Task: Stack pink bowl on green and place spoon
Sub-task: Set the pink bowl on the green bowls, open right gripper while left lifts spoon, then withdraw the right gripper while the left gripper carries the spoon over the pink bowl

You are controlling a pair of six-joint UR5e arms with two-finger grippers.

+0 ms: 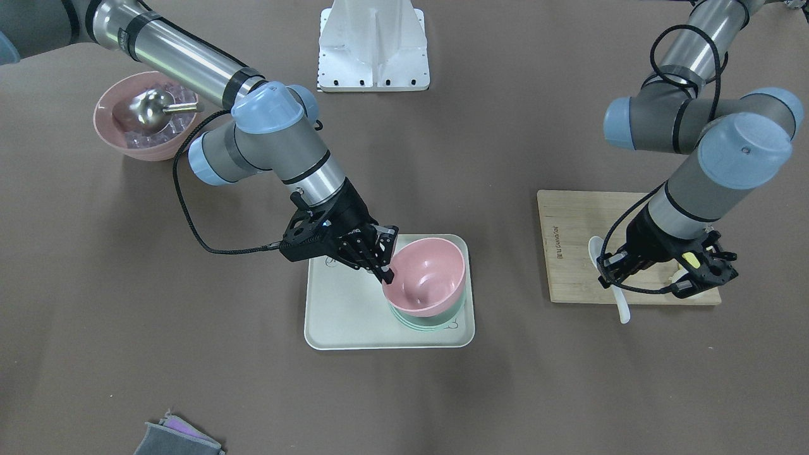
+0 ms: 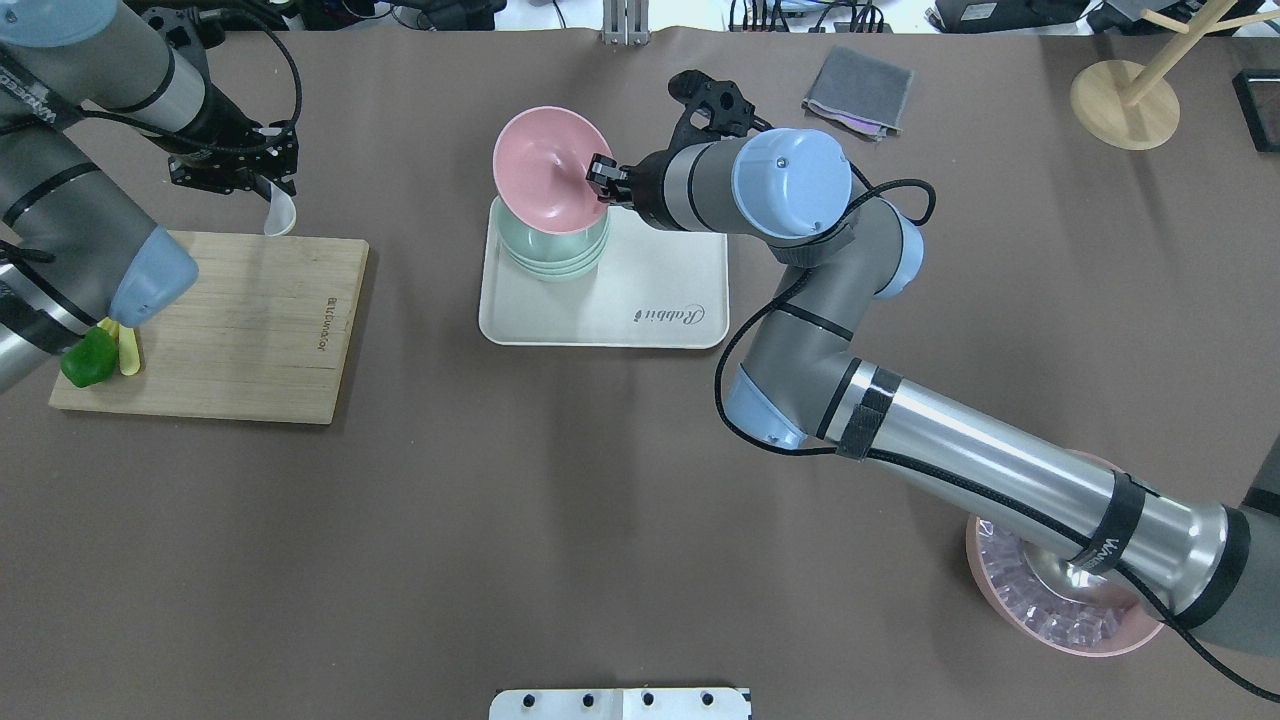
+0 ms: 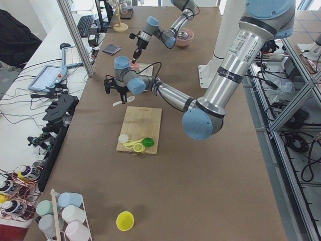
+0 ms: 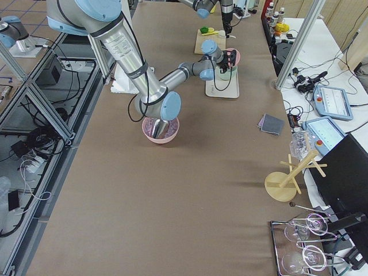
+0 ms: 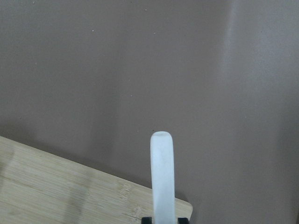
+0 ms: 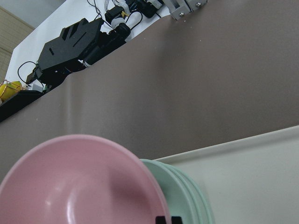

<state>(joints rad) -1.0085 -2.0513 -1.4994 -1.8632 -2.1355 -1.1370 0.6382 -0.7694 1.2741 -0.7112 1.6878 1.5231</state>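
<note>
Pink bowl (image 2: 545, 165) in right end effector (image 2: 603, 180) tilts over green bowl (image 2: 552, 256); left end effector (image 2: 268, 186) grips spoon (image 2: 281, 215) by board (image 2: 250, 320).

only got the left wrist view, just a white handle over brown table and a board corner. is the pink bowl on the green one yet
observer: Not seated level. The pink bowl is tilted over the green, its rim pinched in the right gripper.
operator: where are those bowls
observer: On a cream tray at mid-table.
operator: and which end of the spoon am i missing
observer: The oval head. The spoon is held in the left gripper, head by the wooden board edge farthest from the robot.
</note>
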